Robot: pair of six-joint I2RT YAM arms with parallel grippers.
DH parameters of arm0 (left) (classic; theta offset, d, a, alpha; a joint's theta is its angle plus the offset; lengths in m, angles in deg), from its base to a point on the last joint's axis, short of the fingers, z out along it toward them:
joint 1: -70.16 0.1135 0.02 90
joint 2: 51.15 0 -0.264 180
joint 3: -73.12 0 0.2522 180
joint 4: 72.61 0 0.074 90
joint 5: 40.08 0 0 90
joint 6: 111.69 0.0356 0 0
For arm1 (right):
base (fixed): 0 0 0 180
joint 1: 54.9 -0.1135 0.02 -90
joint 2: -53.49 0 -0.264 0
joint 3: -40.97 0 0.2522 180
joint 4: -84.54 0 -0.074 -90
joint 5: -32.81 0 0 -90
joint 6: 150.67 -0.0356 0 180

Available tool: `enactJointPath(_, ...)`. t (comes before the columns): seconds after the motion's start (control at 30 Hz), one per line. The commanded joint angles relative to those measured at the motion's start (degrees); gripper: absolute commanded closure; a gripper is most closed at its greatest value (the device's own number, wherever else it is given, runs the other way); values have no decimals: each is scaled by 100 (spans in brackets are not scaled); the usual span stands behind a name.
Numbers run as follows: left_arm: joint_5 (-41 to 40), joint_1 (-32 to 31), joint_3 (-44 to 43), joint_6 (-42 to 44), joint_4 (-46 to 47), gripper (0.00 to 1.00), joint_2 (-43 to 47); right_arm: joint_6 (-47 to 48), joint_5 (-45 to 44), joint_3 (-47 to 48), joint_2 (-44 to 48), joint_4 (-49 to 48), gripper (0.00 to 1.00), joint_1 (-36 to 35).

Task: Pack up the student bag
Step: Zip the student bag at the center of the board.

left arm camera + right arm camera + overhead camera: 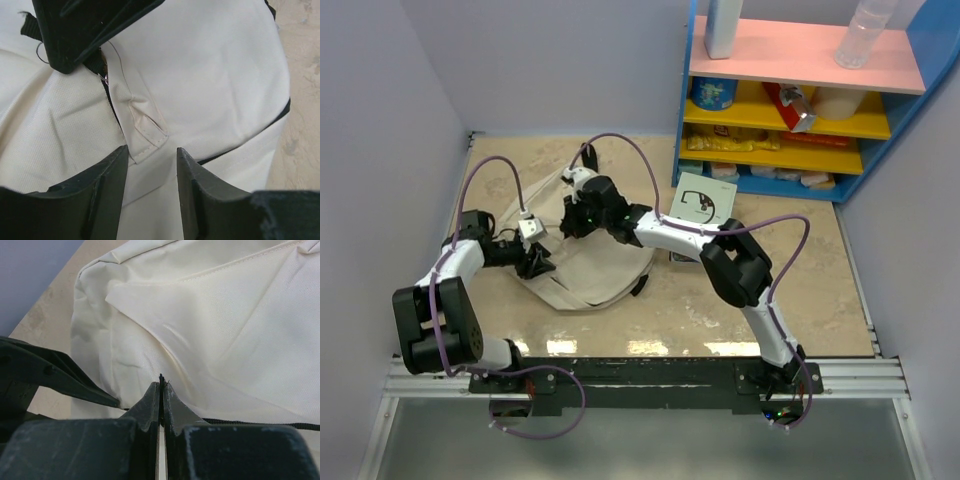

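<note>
The student bag lies slumped on the worktop, directly under both sets of jaws, which meet over its near-left part. The shelf stands well apart, off to the far right of them.

The left jaws stand apart with nothing between them. A small stitched fabric tab lies just ahead of the gap, and the black zip runs up from beside it toward the right jaws. The right jaws are pressed flat together. A thin dark sliver shows at their tips, too small to name. It may be part of the zip, but whether it is truly held cannot be told.

Judging by the folds and the way the cloth sags, the bag is soft, light and has no stiffness of its own. A pinch on plain cloth would probably only lift a fold and let the rest drag or slide on the smooth worktop. The better holds look like the sewn parts: the tab ahead of the left jaws, the edge along the zip, or the black straps. The mouth will likely not stay open unaided, so one set of jaws should hold an edge up while the other works. The cloth looks smooth enough to slip from a shallow grip, so a deep bite on the tab seems wise.
</note>
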Motion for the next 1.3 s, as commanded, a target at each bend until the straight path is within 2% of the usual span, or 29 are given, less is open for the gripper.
enactJointPath(0.0, 548, 37, -372, 84, -96, 52, -413, -86, -90, 20, 301, -535, 100, 91)
enactJointPath(0.3, 1023, 11, -680, -73, 26, 51, -669, -244, 103, -77, 372, -693, 100, -67)
enactJointPath(0.7, 821, -121, -364, -583, 791, 52, -626, -385, 226, 20, 372, -728, 100, -261)
enactJointPath(0.93, 733, -156, -478, 110, 90, 69, -836, -376, 173, 90, 354, -605, 100, -270)
enactJointPath(1.1, 830, -165, -513, 269, -79, 82, -915, -376, 173, 196, 310, -570, 100, -270)
enactJointPath(1.2, 821, -174, -610, 260, -175, 99, -889, -297, 121, 284, 257, -421, 100, -244)
enactJointPath(1.27, 777, -165, -636, 278, -219, 100, -837, -271, 94, 284, 240, -359, 100, -156)
